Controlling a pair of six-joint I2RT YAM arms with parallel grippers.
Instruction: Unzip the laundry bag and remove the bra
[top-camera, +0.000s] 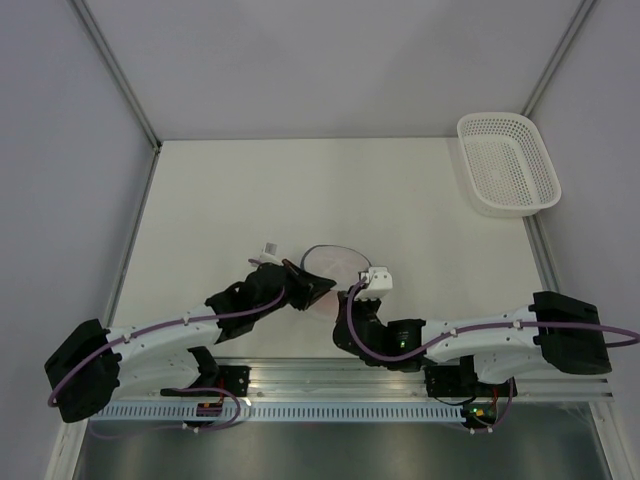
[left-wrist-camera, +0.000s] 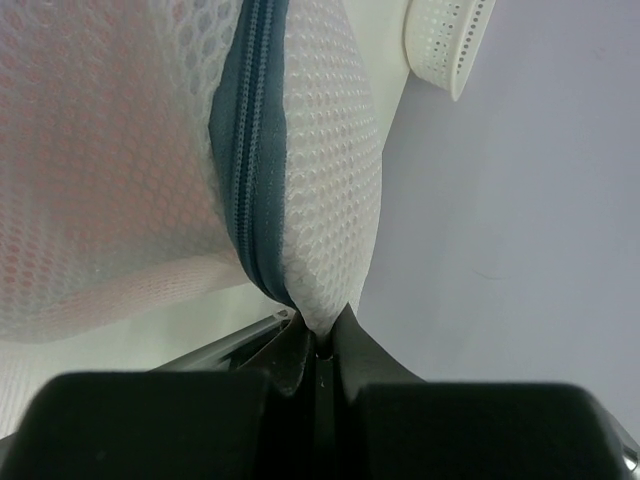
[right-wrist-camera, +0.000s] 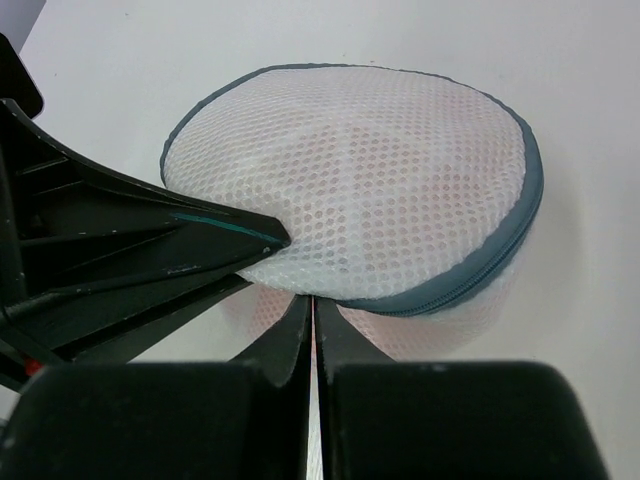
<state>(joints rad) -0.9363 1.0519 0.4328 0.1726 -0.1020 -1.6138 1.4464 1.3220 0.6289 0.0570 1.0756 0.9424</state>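
Note:
The laundry bag (top-camera: 335, 264), a round white mesh drum with a grey zipper rim (right-wrist-camera: 500, 250), lies on the table in front of both arms. The salmon-pink bra (right-wrist-camera: 400, 160) shows only faintly through the mesh, and also in the left wrist view (left-wrist-camera: 80, 150). My left gripper (left-wrist-camera: 320, 335) is shut on a fold of mesh right beside the zipper (left-wrist-camera: 250, 150), at the bag's near left edge (top-camera: 316, 290). My right gripper (right-wrist-camera: 313, 300) is shut at the bag's near rim where the zipper ends. What its tips pinch there is hidden. The zipper looks closed.
A white perforated plastic basket (top-camera: 507, 163) stands at the far right corner of the table and also shows in the left wrist view (left-wrist-camera: 445, 40). Grey walls enclose the table. The left gripper's fingers (right-wrist-camera: 150, 240) lie just left of the right gripper.

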